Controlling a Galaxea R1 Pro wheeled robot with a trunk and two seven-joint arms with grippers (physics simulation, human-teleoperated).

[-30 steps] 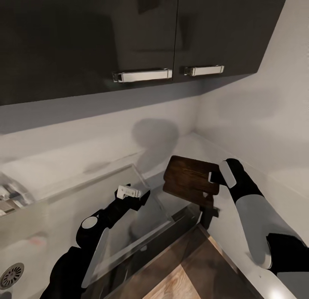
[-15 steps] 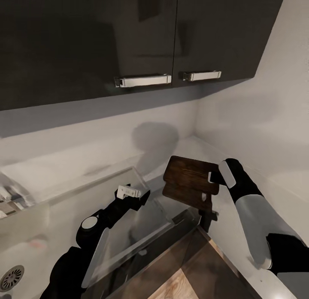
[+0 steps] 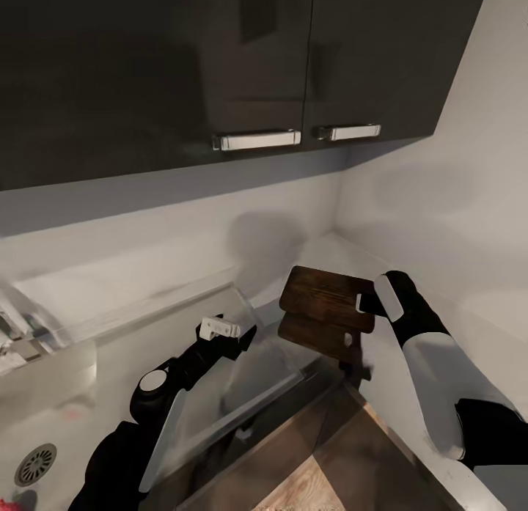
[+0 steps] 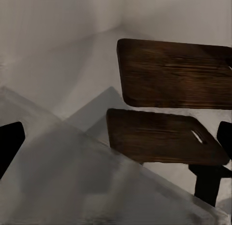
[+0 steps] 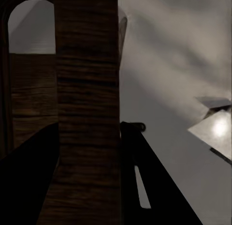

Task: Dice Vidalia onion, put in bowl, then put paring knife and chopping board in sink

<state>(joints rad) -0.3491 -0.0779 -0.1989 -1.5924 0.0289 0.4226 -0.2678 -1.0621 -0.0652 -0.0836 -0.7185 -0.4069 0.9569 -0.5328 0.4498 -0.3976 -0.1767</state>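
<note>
head view, left to right: round drain (image 3: 35,464) of the sink (image 3: 51,423) low at the far left, steel basin wall beside it. left hand (image 3: 233,332) held above the glossy grey sink (image 3: 147,276), pale piece on top, dark fingers pointing toward the board; cannot tell how far apart, nothing held. dark brown chopping board (image 3: 328,298) right of it, lifted clear of the bench near the corner, its mirror image (image 3: 317,336) just below on the shiny surface. right hand (image 3: 368,304) clamped on the board's right end, black wrist and white forearm trailing to the lower right. overhead, glossy charcoal cabinets (image 3: 220,64) with two chrome bar handles (image 3: 257,140). light wood floor (image 3: 323,482) at the bottom.

left wrist view: chopping board (image 4: 176,72) hovering flat, wood grain plain, reflection with slot handle under it, dark fingertip (image 4: 9,145) at the edge.

right wrist view: board edge (image 5: 87,109) gripped between dark fingers (image 5: 145,181), slot handle arch at one end.
</note>
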